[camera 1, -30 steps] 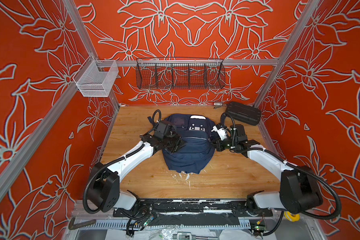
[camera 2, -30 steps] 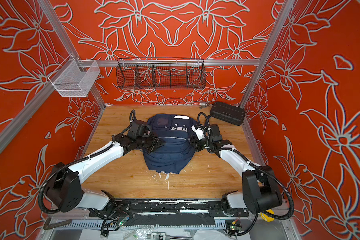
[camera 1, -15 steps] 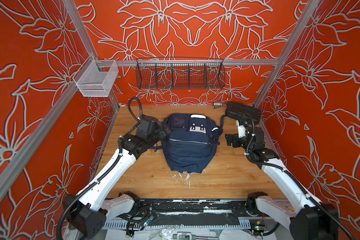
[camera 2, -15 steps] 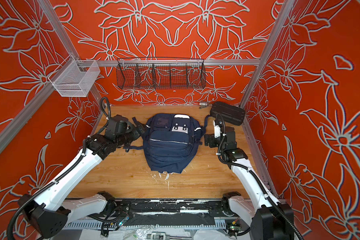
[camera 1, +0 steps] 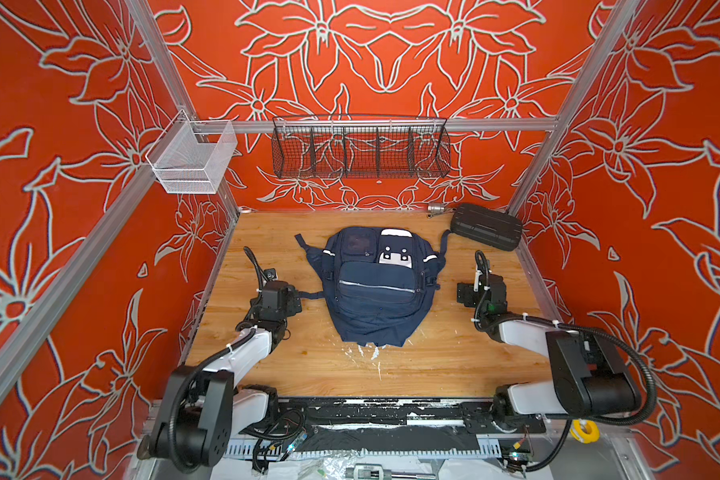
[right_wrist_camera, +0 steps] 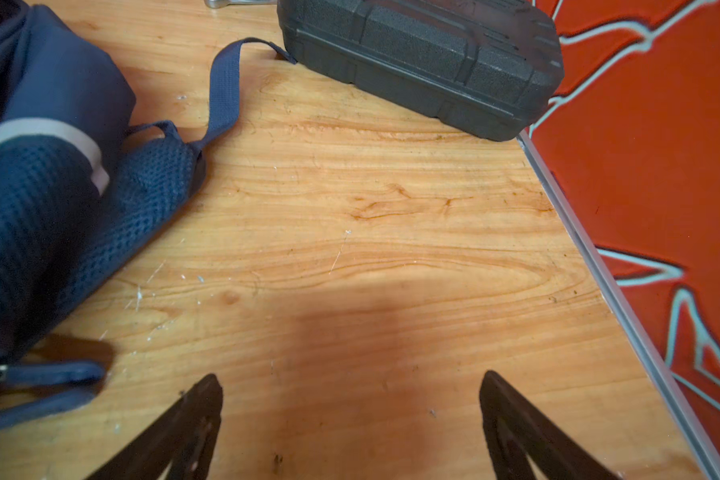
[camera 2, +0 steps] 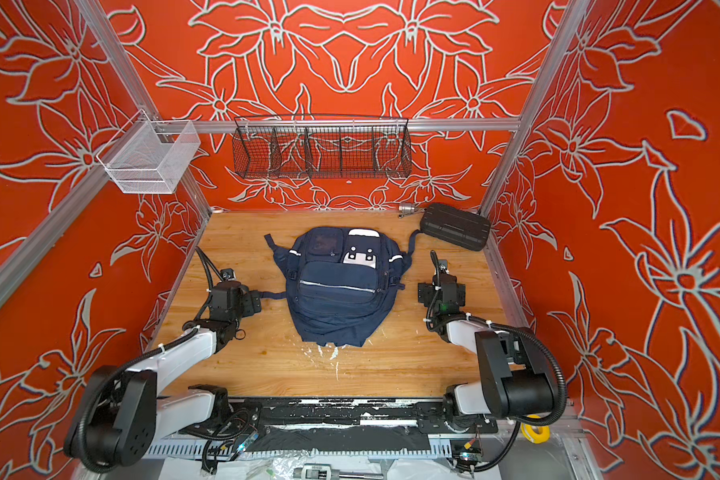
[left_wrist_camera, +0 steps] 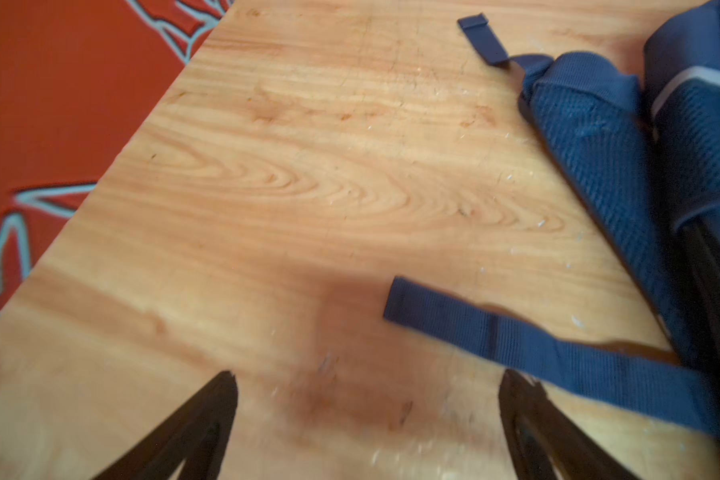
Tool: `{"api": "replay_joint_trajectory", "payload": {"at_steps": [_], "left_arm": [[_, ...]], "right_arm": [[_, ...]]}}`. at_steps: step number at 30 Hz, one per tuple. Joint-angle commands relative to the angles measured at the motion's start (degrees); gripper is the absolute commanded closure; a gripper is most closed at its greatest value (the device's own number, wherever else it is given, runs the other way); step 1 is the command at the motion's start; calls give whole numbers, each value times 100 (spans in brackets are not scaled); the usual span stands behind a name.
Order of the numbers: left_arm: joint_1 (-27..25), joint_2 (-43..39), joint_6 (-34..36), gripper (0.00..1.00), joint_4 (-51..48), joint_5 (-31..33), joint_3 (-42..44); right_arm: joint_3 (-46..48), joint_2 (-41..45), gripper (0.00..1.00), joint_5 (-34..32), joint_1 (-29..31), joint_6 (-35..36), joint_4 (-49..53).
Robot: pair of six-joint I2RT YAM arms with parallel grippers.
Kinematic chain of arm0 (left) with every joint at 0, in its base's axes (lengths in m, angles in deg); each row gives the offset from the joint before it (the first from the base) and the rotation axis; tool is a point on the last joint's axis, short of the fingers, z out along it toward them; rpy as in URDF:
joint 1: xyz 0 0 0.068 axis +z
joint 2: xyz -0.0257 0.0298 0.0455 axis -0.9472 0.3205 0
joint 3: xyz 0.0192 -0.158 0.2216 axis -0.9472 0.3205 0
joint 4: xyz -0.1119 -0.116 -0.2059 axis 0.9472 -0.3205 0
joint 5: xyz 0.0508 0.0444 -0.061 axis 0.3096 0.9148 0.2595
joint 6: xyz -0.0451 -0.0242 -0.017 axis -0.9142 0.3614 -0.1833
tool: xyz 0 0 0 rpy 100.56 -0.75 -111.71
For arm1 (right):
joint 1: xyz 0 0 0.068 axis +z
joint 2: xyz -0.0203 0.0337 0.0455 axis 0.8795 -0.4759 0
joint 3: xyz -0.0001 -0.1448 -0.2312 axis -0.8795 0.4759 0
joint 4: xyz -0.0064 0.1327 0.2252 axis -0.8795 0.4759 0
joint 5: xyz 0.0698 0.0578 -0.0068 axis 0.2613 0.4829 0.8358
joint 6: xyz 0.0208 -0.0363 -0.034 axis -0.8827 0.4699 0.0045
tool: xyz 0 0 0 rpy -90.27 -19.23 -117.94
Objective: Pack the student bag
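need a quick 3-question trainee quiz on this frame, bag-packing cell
1. True or false: the left claw is shut on the student bag.
2. Where is the black hard case? A) inside the bag B) on the table, far right corner C) in a basket
3. How many baskets hang on the walls?
Key: 1 false, it stands open; 2 B; 3 two, white mesh basket and black wire basket.
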Motion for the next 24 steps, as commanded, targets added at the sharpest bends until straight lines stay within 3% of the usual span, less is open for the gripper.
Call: {"api": "replay_joint_trajectory", "payload": {"at_steps": [1, 2, 4, 6, 8, 24], "left_arm": [[80, 557, 520, 3, 1620, -764, 151], [93, 565, 516, 3, 1566, -835, 127], [151, 563, 496, 3, 1478, -910, 88], [160, 530, 486, 3, 1418, -934, 88], [167, 529, 479, 3, 1342, -949, 48], [294, 569, 479, 3, 1275, -1233, -10]], "right_arm": [[436, -129, 3, 358, -49, 188, -1607], [531, -263, 3, 440, -50, 235, -2004], [348, -71, 3, 489, -69, 183, -1263], [434, -227, 3, 549, -107, 205, -1733], [361, -102, 3, 537, -107, 197, -1361], [383, -114, 3, 537, -108, 209, -1454]]}}
